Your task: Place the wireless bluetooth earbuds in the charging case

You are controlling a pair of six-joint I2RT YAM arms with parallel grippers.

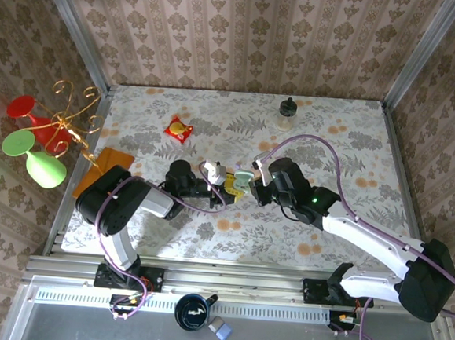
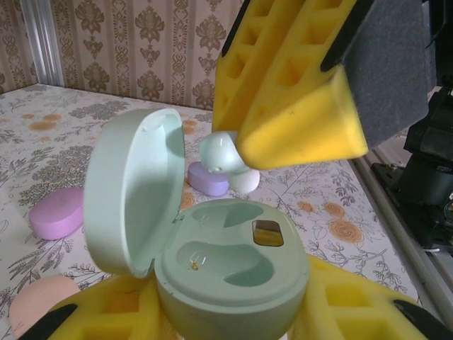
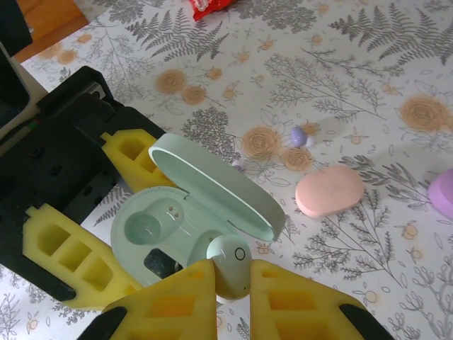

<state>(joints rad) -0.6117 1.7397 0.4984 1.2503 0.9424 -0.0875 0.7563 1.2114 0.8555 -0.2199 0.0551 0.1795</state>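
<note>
A mint green charging case (image 2: 233,276) with its lid (image 2: 134,191) raised is clamped between my left gripper's (image 2: 230,315) yellow fingers, which are shut on its base. Both sockets in the case are empty. My right gripper (image 3: 232,283) is shut on a mint earbud (image 3: 230,265), pinched between its yellow fingertips. That earbud (image 2: 221,152) hangs just above the case, apart from it, over the socket nearer the right arm. From above, both grippers meet at the case (image 1: 242,179) mid-table. A tiny lilac earbud (image 3: 298,135) and a whitish one (image 3: 309,141) lie on the cloth.
A pink case (image 3: 329,191) and a lilac case (image 3: 444,193) lie shut on the floral cloth beside the work spot. A red packet (image 1: 178,129) and a dark small object (image 1: 287,106) sit further back. Coloured goblets on a gold stand (image 1: 25,134) occupy the left edge.
</note>
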